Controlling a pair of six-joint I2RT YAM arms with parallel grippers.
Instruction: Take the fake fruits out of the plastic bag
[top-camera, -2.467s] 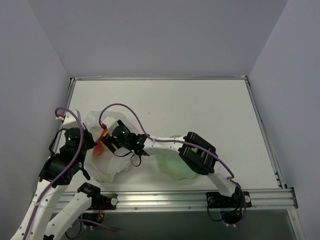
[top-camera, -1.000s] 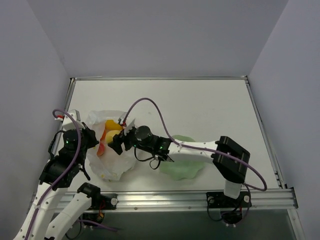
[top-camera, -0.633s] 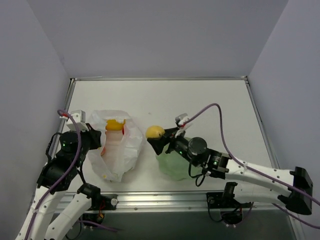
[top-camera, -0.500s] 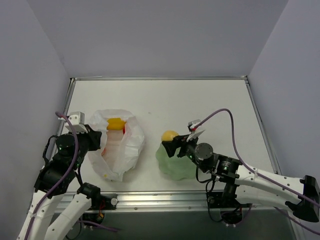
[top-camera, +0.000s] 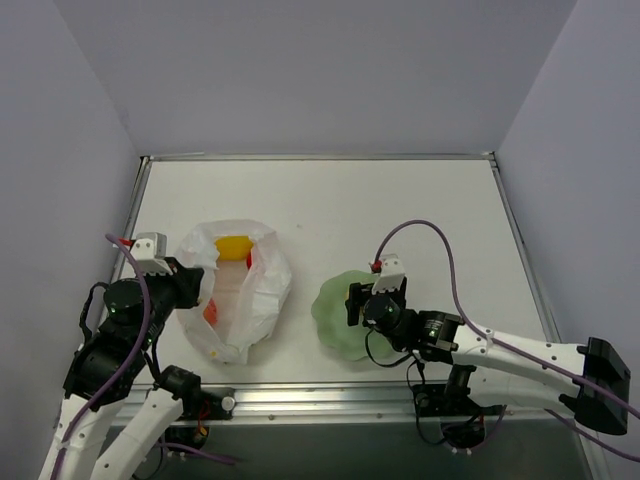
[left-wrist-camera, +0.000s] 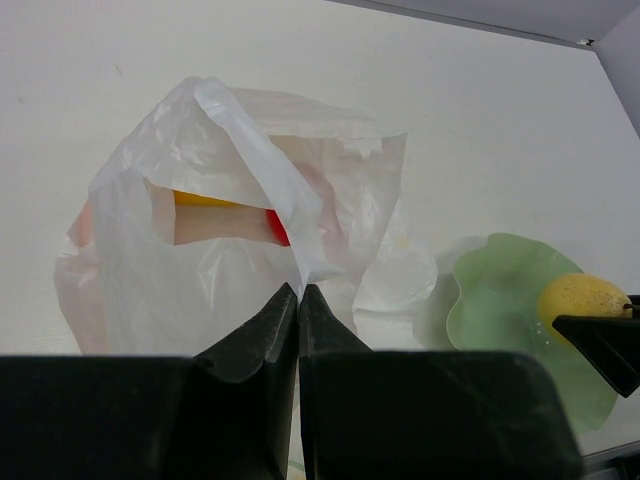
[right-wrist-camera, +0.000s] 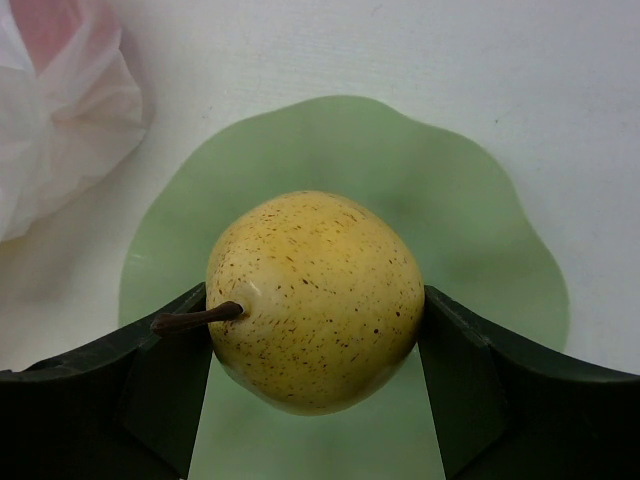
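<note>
The crinkled white plastic bag (top-camera: 240, 295) lies at the left with its mouth held apart. My left gripper (left-wrist-camera: 298, 291) is shut on a fold of the bag's (left-wrist-camera: 190, 270) rim. Inside show an elongated yellow fruit (top-camera: 233, 247), a red one (left-wrist-camera: 278, 228) and an orange one (top-camera: 210, 312). My right gripper (right-wrist-camera: 315, 320) is shut on the speckled yellow pear (right-wrist-camera: 315, 298), stem pointing left, just above the plate. In the top view that gripper (top-camera: 368, 302) hides the pear; the left wrist view shows the pear (left-wrist-camera: 583, 297) over the plate.
A pale green wavy-edged plate (right-wrist-camera: 480, 230) sits right of the bag (right-wrist-camera: 55, 130), under the pear. Its rim (top-camera: 325, 320) lies near the table's front rail (top-camera: 330, 395). White table surface (top-camera: 400, 210) stretches behind both.
The right arm drew back from the bag's mouth with the pear, swung right and came over the green plate. The left gripper kept its hold on the bag and shifted slightly right.
</note>
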